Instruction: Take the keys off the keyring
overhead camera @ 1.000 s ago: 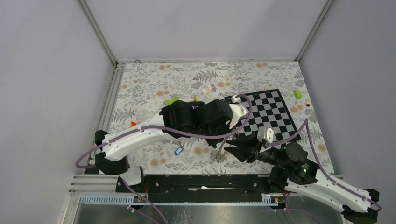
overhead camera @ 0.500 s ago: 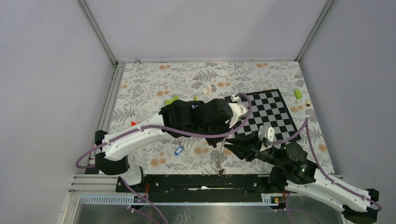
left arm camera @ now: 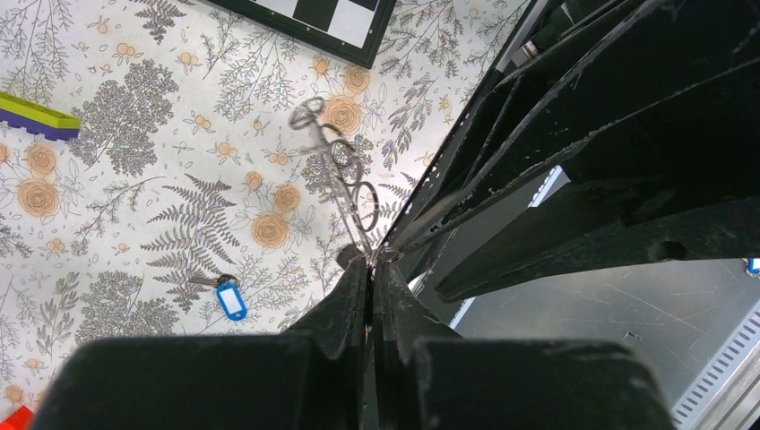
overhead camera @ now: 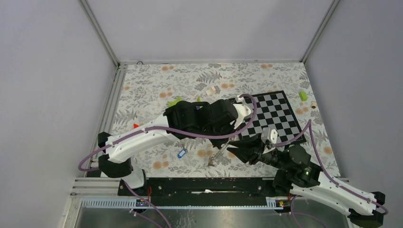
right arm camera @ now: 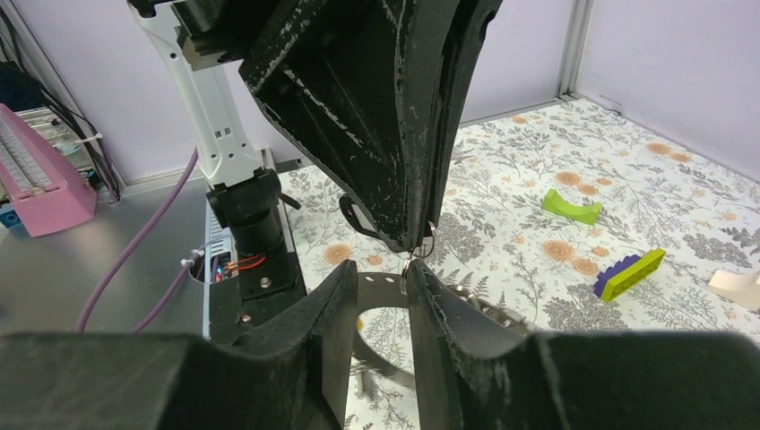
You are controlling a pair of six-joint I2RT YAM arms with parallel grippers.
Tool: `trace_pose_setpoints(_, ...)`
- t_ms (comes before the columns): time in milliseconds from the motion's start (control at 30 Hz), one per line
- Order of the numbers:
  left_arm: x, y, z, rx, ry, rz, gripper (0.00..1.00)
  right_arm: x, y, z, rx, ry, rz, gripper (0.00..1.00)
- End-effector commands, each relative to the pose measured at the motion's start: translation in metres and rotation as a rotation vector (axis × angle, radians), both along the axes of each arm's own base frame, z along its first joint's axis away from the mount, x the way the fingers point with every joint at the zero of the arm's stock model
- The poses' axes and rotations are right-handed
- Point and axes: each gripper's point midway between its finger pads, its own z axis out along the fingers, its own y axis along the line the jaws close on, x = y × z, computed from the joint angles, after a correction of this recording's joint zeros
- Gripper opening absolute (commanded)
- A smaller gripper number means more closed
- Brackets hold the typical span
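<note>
Metal loops (left arm camera: 341, 161), blurred, have swung toward overhead frame's lower left within half-second, still pinched by shut left gripper (left arm camera: 371, 269); right gripper (right arm camera: 408, 279) is still part open at keyring (right arm camera: 381, 287); separation likely unfinished.

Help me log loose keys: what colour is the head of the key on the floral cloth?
Metal-coloured; small key with a blue plastic tag, clearest in left wrist view.

Floral cloth (overhead camera: 157, 90) over the table below me. On it, to my right, a checkerboard (overhead camera: 273, 116), with one lime-green block (overhead camera: 302, 95) just off its far right corner. An arched lime-green block (right arm camera: 572, 206) lies near a purple-and-lime stick (right arm camera: 629, 274). A pink box (right arm camera: 40, 175) sits on the grey surface off the cloth.
</note>
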Motion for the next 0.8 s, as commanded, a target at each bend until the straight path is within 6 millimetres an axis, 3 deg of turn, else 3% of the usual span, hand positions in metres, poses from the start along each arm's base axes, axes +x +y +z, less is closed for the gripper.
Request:
trace_pose_setpoints(0, 0.004, -0.009, 0.026, -0.097, -0.012, 0.017, 0.0, 0.008, 0.001, 0.003, 0.027, -0.01, -0.034, 0.33)
trace_pose_setpoints(767, 0.002, -0.01, 0.027, -0.105, -0.003, 0.008, 0.0, 0.024, -0.004, 0.0, 0.055, 0.031, -0.131, 0.15)
